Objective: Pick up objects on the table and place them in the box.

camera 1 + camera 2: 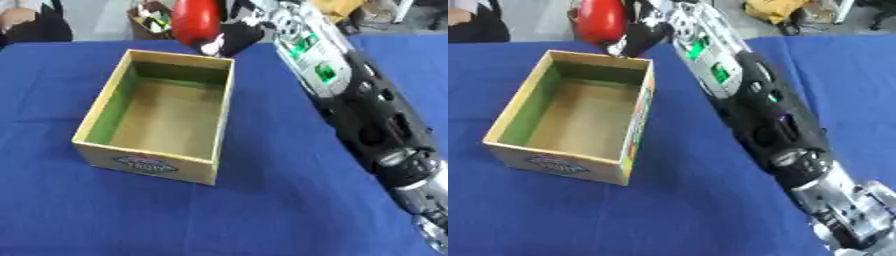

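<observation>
While right hand (229, 36) fingers curl round smooth red rounded object (194, 20), seemingly glossy, rectangular cardboard box (154, 160) sits below.

Glossy red object (194, 20), cardboard box (153, 162)

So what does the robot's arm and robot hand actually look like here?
One arm shows, the right one: a bulky, glossy black shell with round cut-outs, silver metal joints near the lower corner, and a silver-grey forearm section carrying green lit panels. The right robot hand is black. No left arm is in view.
</observation>
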